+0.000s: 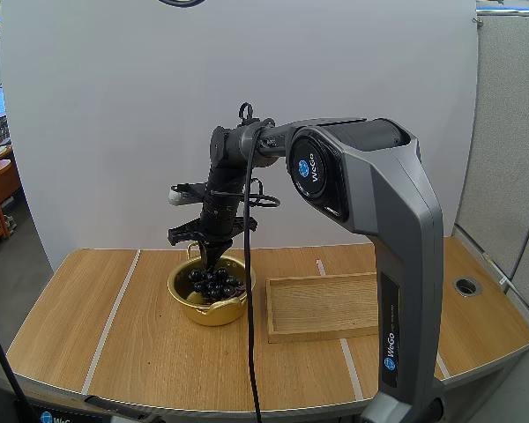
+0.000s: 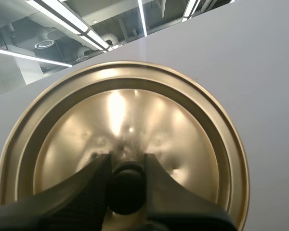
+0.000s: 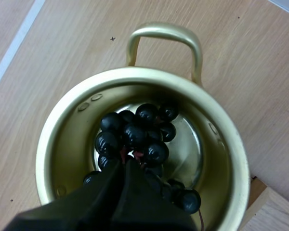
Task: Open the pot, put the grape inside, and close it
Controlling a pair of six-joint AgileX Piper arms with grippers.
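1. Now, the count: one golden pot [image 1: 207, 314], one lid [image 2: 130, 110], one bunch of grapes [image 3: 135, 132], one wooden tray [image 1: 322, 282], and one worktop [image 1: 141, 352] under the pot and tray.
2. The pot stands open on the worktop, and the dark bunch of grapes hangs inside it, above the bottom. The wooden tray lies just beside the pot.
3. Over to the right tool [image 3: 126, 161]: it reaches straight down into the pot, fingers closed together, tips pinching the bunch's reddish stem.
4. And the left tool [image 2: 126, 163] clamps the lid's black knob [image 2: 126, 191] between its fingers, holding the lid off the pot.
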